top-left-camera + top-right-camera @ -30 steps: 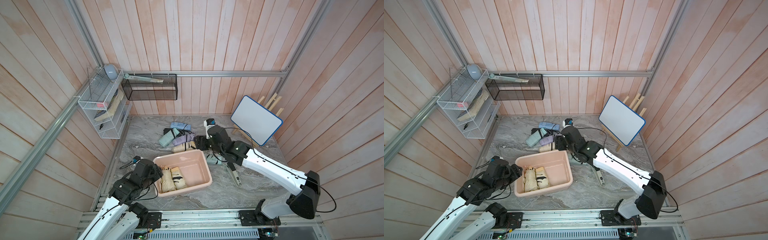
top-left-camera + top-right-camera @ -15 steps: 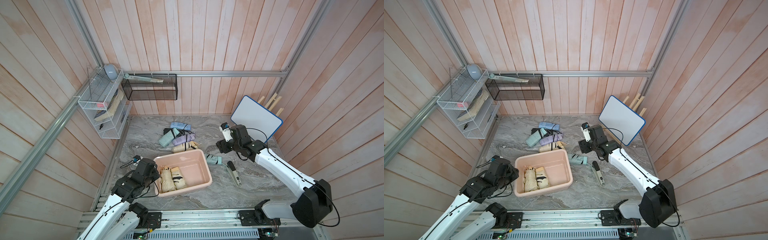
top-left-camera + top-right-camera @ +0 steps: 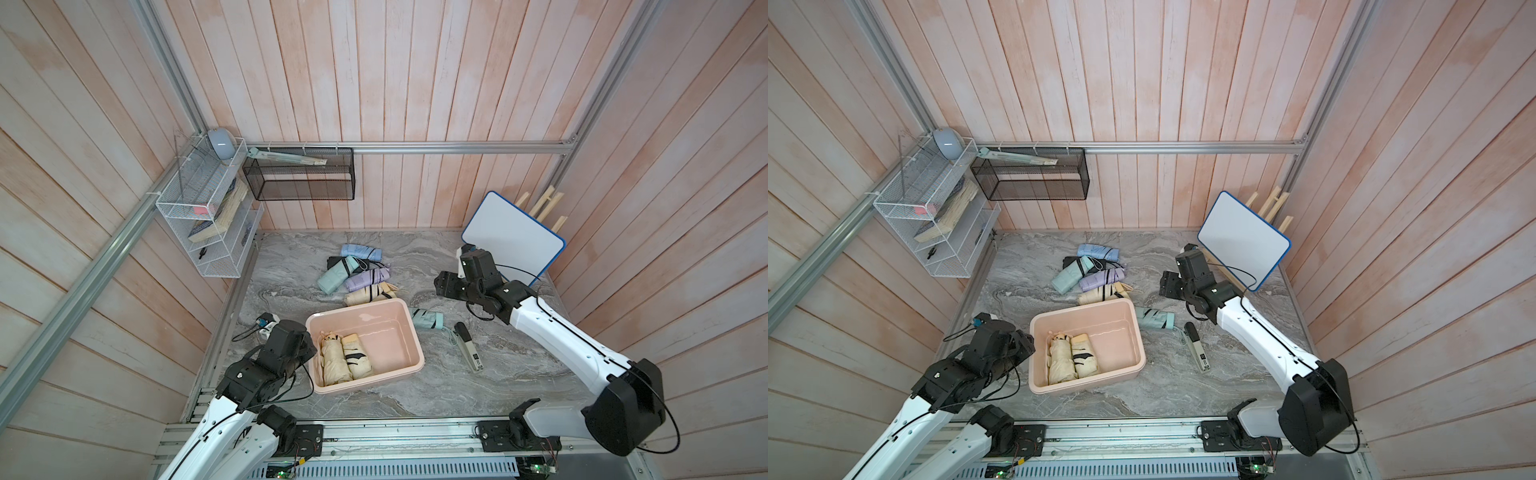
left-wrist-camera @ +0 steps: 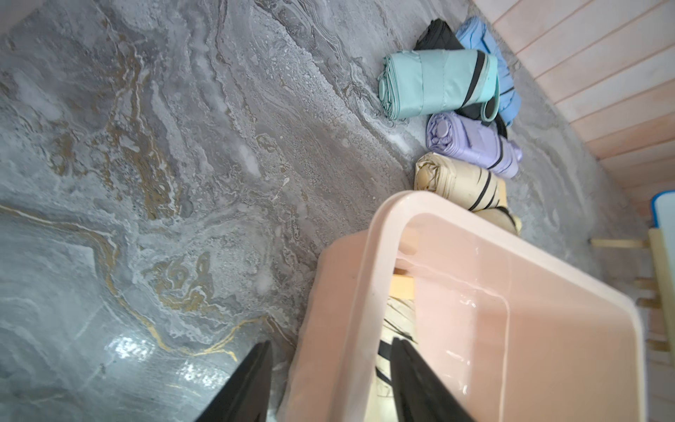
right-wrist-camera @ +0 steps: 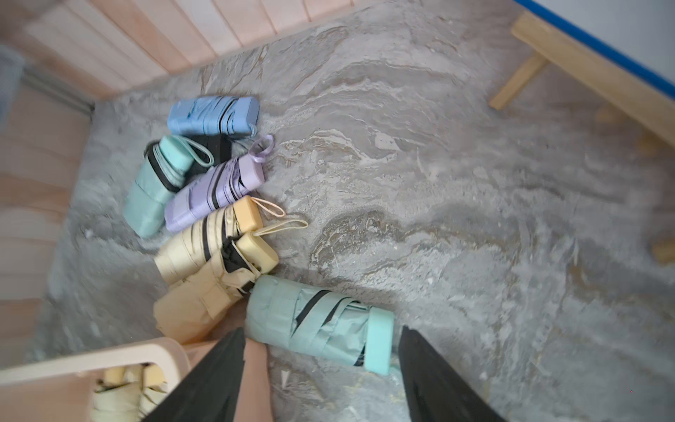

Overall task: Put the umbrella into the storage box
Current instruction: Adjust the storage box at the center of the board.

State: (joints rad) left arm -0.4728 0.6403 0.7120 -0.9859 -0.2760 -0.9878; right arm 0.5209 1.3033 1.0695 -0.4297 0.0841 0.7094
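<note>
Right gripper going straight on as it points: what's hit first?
Most likely the mint umbrella beside the storage box: it lies between the open jaws of the right gripper in its wrist view. Depth unclear.

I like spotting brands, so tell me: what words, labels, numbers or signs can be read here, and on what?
No text here can be read.
Dark label on the black-and-cream device: too small to read.
Print on the long pale box atop the black mesh basket: too small to read.
Whiteboard: blank.
</note>
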